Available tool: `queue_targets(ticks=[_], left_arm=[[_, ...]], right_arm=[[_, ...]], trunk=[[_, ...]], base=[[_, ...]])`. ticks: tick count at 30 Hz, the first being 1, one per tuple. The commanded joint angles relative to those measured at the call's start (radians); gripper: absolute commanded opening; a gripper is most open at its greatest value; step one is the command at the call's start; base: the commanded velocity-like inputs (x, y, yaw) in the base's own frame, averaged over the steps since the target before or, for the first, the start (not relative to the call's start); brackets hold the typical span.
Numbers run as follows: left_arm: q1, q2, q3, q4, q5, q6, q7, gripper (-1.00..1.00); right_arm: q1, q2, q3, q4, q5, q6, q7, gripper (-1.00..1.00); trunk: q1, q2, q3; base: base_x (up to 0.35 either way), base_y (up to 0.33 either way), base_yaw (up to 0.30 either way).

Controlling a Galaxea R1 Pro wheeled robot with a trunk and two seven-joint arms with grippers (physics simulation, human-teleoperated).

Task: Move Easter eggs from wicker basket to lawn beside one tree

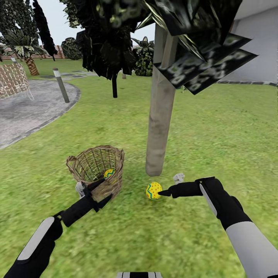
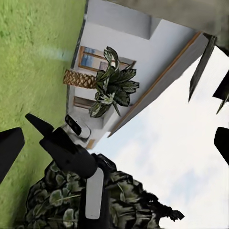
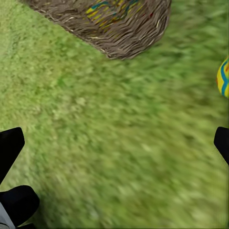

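On the lawn (image 1: 216, 131), one Easter egg (image 1: 153, 190) lies at the tree trunk's (image 1: 160, 116) six o'clock, another (image 1: 109, 173) inside the wicker basket (image 1: 97, 170) at its nine, right pincer (image 1: 161, 192) open beside the egg, left pincer (image 1: 101, 192) spread at the basket.

Bright, even daylight everywhere, with almost no shadows on the lawn (image 1: 216, 127). The right wrist view is smeared and blurry. The tree (image 1: 160, 116) leaves look blocky and speckled up close.

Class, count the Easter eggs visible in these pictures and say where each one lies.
2. One egg sits inside the wicker basket; another lies on the lawn near the tree. The basket may hide a third.
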Motion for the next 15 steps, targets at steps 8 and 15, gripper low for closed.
queue_targets(ticks=[8, 15], left_arm=[[0.001, 0.110, 0.000, -0.004, 0.119, 0.002, -0.008, 1.00], [0.001, 0.140, 0.008, 0.004, 0.121, 0.001, -0.008, 1.00]], right_arm=[[-0.001, 0.002, 0.005, -0.049, 0.010, 0.006, -0.018, 1.00], [-0.001, 0.004, 0.006, -0.050, 0.005, 0.006, -0.081, 1.00]], trunk=[[-0.004, 0.002, 0.030], [-0.007, 0.003, 0.057]], base=[[0.000, 0.000, 0.000], [0.000, 0.000, 0.000]])
